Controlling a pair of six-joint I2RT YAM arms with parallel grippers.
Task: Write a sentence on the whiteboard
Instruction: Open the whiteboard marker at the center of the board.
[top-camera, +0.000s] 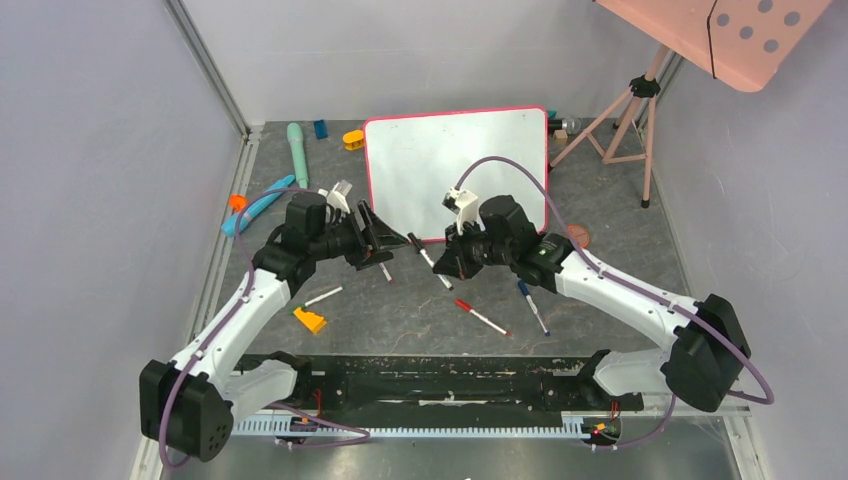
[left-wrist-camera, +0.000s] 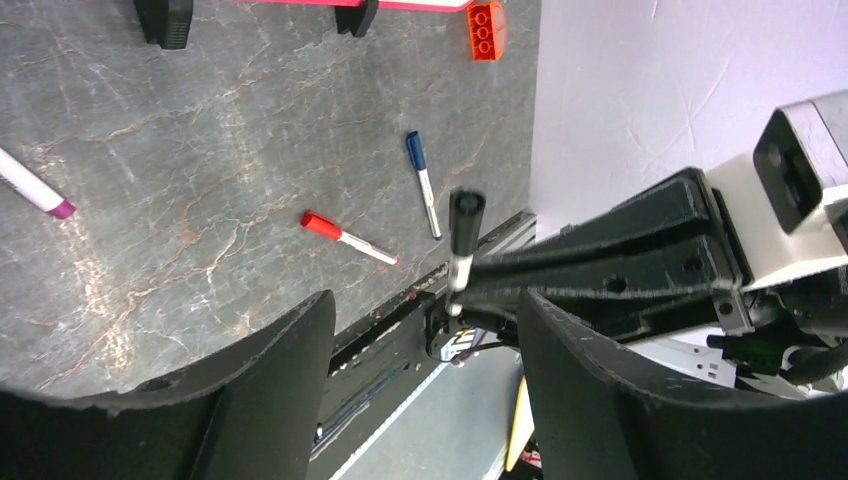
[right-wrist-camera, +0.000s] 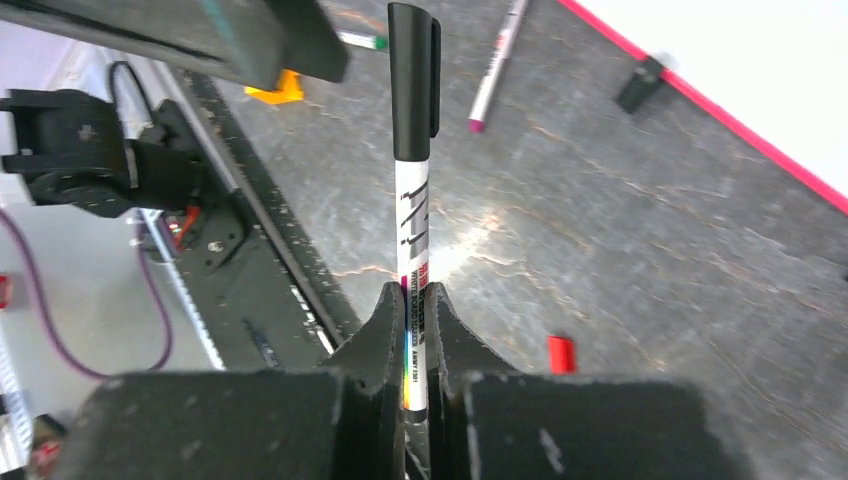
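Just in front of the blank whiteboard (top-camera: 440, 170), a capped marker (right-wrist-camera: 411, 200) is pinched in the right claw (right-wrist-camera: 415, 300); the left claw (left-wrist-camera: 425, 315) is held spread. Should the cap (right-wrist-camera: 412, 80) be pulled crookedly, the marker may be dragged loose.

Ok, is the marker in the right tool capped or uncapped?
Capped: a black cap covers the marker's far end, while the right tool is shut on its barrel.

White whiteboard (top-camera: 455, 170) framed pink-red, grey table (top-camera: 400, 300) veined pale, black-capped marker (right-wrist-camera: 412, 150), red-capped marker (left-wrist-camera: 348, 238), blue-capped marker (left-wrist-camera: 423, 185), salmon-pink panel (top-camera: 670, 20) dotted grey at one o'clock.
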